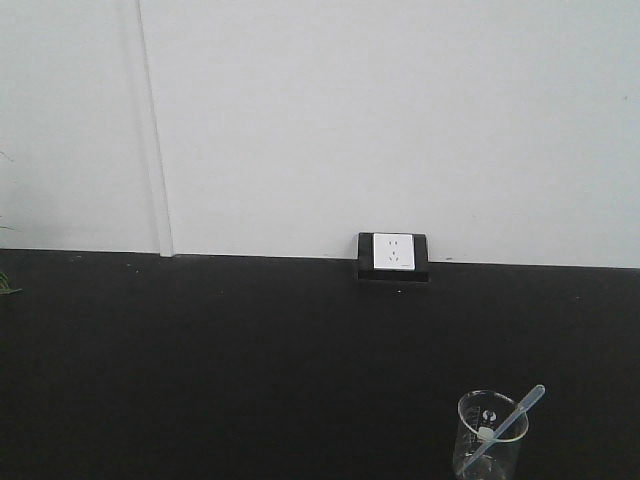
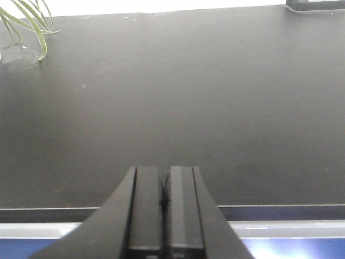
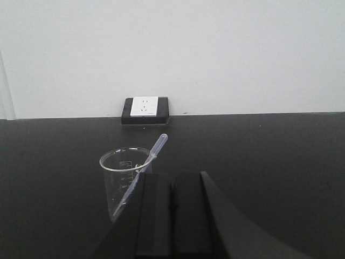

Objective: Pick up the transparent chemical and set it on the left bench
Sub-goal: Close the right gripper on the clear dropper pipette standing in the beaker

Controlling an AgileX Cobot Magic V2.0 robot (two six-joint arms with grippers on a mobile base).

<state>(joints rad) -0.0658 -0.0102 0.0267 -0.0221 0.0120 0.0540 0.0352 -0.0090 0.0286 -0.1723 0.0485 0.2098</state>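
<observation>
The transparent chemical (image 1: 508, 421) is a clear dropper pipette. It leans in a glass beaker (image 1: 490, 435) at the front right of a black counter, bulb end up to the right. It also shows in the right wrist view (image 3: 153, 151), in the beaker (image 3: 123, 178). My right gripper (image 3: 171, 181) is shut and empty, just right of and nearer than the beaker. My left gripper (image 2: 165, 175) is shut and empty over the counter's near edge. The left bench is out of view.
A white wall socket (image 1: 393, 252) in a black frame sits at the back of the counter (image 1: 200, 360), against a white wall. Green plant leaves (image 2: 29, 21) hang over the far left of the counter in the left wrist view.
</observation>
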